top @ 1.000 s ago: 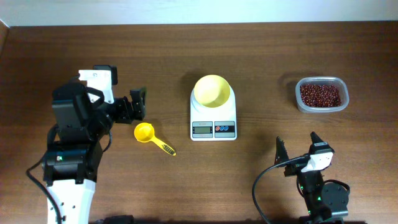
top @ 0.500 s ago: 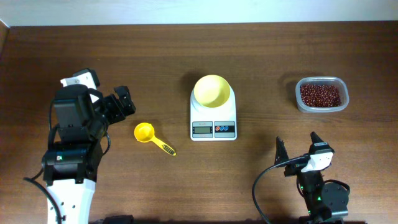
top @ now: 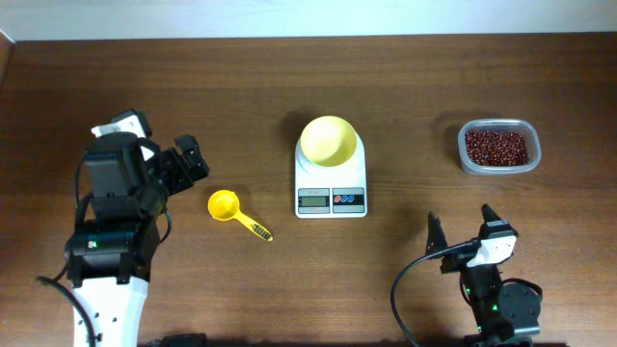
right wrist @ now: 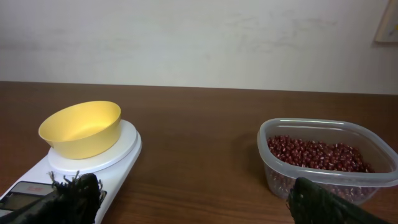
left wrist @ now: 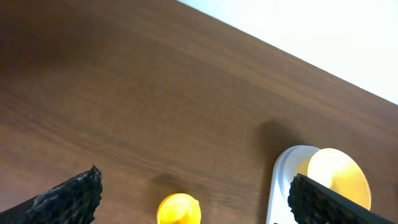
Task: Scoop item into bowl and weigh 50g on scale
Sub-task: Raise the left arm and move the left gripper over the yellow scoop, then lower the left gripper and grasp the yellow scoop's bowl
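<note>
Matt wood-grain table point(top: 405, 77), clear plastic container point(right wrist: 325, 158), smooth yellow plastic bowl point(right wrist: 81, 129)

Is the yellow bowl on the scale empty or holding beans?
Empty. The bowl sits upright on the scale, and its inside shows plain yellow. The beans lie in the clear container.

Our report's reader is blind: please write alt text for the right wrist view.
An empty yellow bowl sits on a white scale at left; a clear container of red-brown beans stands apart at right, on a brown table. The right gripper is open, dark fingertips in the lower corners.
</note>
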`<state>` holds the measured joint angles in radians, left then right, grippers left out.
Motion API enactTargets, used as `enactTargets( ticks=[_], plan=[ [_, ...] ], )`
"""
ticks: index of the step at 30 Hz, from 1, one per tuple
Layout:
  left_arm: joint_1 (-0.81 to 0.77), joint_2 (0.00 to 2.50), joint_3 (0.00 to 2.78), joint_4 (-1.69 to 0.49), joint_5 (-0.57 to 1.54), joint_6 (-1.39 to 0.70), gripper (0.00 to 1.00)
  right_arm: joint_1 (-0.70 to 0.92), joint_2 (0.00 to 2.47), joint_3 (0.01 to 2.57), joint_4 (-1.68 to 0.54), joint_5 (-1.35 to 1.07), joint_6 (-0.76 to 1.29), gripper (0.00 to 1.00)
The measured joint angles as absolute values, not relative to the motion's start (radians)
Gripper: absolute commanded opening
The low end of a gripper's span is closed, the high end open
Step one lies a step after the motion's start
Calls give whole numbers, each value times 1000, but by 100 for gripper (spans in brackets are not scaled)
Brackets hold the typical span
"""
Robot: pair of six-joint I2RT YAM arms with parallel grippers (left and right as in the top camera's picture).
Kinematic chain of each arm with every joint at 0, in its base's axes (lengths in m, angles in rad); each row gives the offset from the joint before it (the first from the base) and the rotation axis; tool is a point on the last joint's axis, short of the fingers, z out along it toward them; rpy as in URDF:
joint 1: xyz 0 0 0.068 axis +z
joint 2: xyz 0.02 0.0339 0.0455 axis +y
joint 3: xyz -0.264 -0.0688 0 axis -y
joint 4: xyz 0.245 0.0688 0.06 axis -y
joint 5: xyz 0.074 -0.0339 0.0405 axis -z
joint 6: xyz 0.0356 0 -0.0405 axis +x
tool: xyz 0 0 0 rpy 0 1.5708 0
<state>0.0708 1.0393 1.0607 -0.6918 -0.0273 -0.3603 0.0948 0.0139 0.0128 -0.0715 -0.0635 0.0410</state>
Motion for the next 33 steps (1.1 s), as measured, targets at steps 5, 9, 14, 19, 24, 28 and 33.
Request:
enactTargets(
  ticks=[5,9,14,19,24,28,33],
  plan=[
    [71,1040,1061,-697,-57,-385,100,94,14,13,-72,-64,41,99],
    [71,1040,1061,-699,-61,-387,100,94,14,13,-72,-64,41,99],
    [71,1040,1061,-699,-61,-387,100,95,14,13,-72,-64,41,99],
    [71,1040,1061,-699,-61,-387,100,94,14,13,-72,-64,41,99],
    [71,1040,1061,-702,-61,-392,91,94,14,13,-72,-64,40,99],
    [71,1061,1066,-770,-61,-443,87,94,14,13,-72,-64,41,99],
    [71,1179,1073,-867,-60,-515,87,94,14,13,-72,-64,41,99]
  ],
)
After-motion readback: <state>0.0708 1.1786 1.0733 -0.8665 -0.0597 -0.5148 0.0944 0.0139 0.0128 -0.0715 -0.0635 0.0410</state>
